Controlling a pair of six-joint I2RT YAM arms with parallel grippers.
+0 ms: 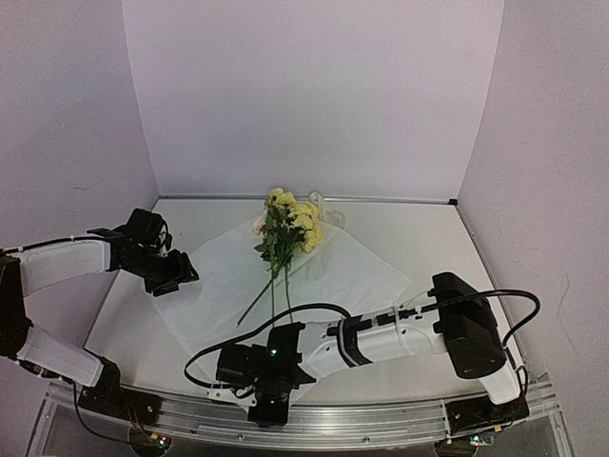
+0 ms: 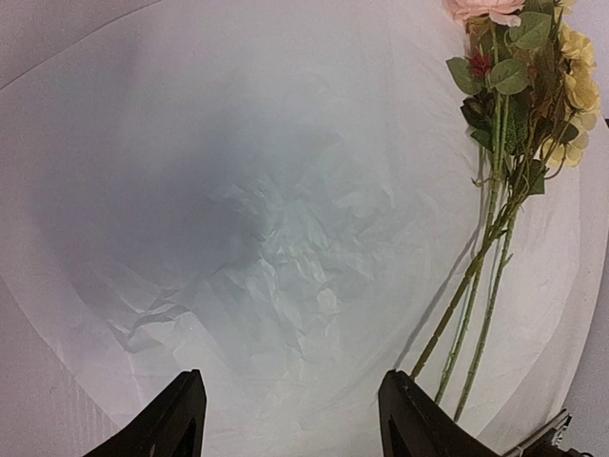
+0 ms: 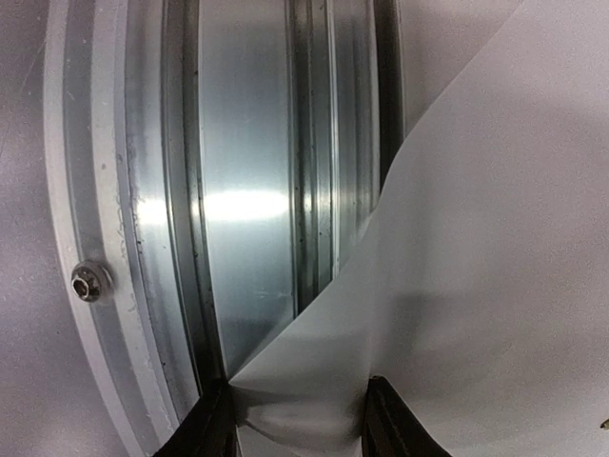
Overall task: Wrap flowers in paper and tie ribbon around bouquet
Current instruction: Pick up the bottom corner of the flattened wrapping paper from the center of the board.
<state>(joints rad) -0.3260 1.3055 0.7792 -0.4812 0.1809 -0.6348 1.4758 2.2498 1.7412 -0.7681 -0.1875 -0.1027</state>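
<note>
- Fingers [image 3: 211,428] of right gripper [image 3: 295,428] stand half-spread astride paper [image 3: 476,238] corner, over rail [image 3: 247,190]
- left gripper [image 2: 300,419] spread, empty, above paper
- flowers [image 1: 285,233] lie diagonally on paper, unwrapped
- step looks like first fold; next move calls for pinching corner, lifting it over stems

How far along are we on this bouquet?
Done: flowers lie on the spread paper. In hand: right pincer has the paper's near corner between its open fingers; left pincer hovers open over the paper. Left: wrapping and tying, neither begun.
</note>
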